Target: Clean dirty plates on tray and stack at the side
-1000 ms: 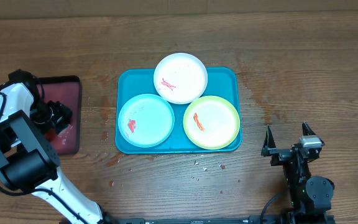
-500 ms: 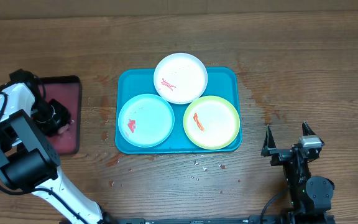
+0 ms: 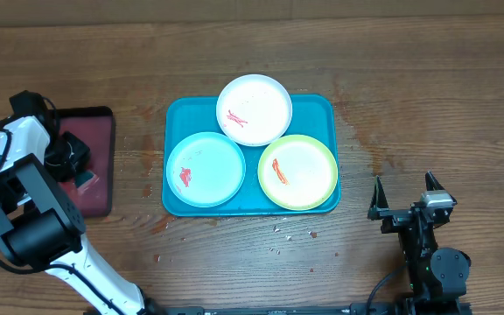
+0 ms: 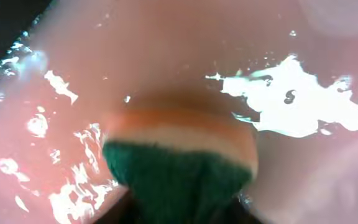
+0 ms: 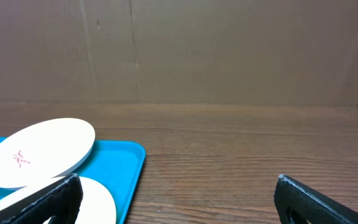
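Three smeared plates lie on the turquoise tray (image 3: 175,114): a white plate (image 3: 254,109) at the back, a pale blue plate (image 3: 206,168) front left and a yellow-green plate (image 3: 298,171) front right. My left gripper (image 3: 75,162) is down in the small pink-red tray (image 3: 94,122), far left of the plates. In the left wrist view a green and orange sponge (image 4: 179,155) sits pinched between its jaws on the wet pink floor (image 4: 166,56). My right gripper (image 3: 403,188) stands open at the front right, nothing between its fingers (image 5: 55,199); the white plate (image 5: 39,149) shows ahead on its left.
Small crumbs and spots (image 3: 278,232) lie on the wooden table in front of the turquoise tray. A faint stain (image 3: 361,140) marks the wood to the tray's right. Water pools shine on the pink-red tray's floor (image 4: 303,99).
My left gripper's jaws have closed in on the sponge in the pink-red tray and shifted slightly toward the back. The right arm and plates have not moved.
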You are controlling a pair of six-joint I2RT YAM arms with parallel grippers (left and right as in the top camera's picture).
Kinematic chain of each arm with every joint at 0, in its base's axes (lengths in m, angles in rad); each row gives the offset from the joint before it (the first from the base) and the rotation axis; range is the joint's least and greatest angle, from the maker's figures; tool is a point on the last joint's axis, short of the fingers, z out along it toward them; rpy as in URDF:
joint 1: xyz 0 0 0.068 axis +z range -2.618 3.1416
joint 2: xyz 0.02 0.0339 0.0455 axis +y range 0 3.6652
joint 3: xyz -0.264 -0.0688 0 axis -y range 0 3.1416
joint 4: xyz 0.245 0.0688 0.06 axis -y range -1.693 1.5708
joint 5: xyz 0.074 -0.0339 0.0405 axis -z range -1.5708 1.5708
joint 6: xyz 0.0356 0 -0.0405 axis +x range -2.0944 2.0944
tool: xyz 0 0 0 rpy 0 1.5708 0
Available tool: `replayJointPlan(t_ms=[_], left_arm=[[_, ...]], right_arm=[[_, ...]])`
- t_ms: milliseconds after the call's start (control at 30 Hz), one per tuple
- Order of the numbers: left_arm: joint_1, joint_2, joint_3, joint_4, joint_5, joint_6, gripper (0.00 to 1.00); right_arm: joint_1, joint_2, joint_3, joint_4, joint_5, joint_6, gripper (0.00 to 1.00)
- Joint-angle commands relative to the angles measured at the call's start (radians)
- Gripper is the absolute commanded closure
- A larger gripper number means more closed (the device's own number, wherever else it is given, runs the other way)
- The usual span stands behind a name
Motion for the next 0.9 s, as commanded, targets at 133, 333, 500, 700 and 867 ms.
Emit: replayJointPlan(t_ms=[133,333,500,700,867], left_arm=[[0.0,0.049,-0.025,-0.014,-0.058,0.002,0.96],[0.0,0.048,0.079,-0.129,-0.057,0.001,0.96],[0.0,0.048,0.335,-0.383,-0.022,-0.016,0.96],[-0.002,0.047,0.632,-0.624,0.056,-0.018,0.96],[-0.003,0.051,0.631,-0.612,0.018,-0.018,0.96]], right_arm=[[-0.003,-0.01,-0.01,0.006,0.003,-0.004,0.0],[-0.003,-0.01,-0.01,0.006,0.003,-0.004,0.0],[-0.003,-0.01,-0.01,0.006,0.003,-0.004,0.0],[-0.003,-0.01,-0.01,0.006,0.003,-0.004,0.0],[-0.003,-0.01,-0.01,0.006,0.003,-0.004,0.0]])
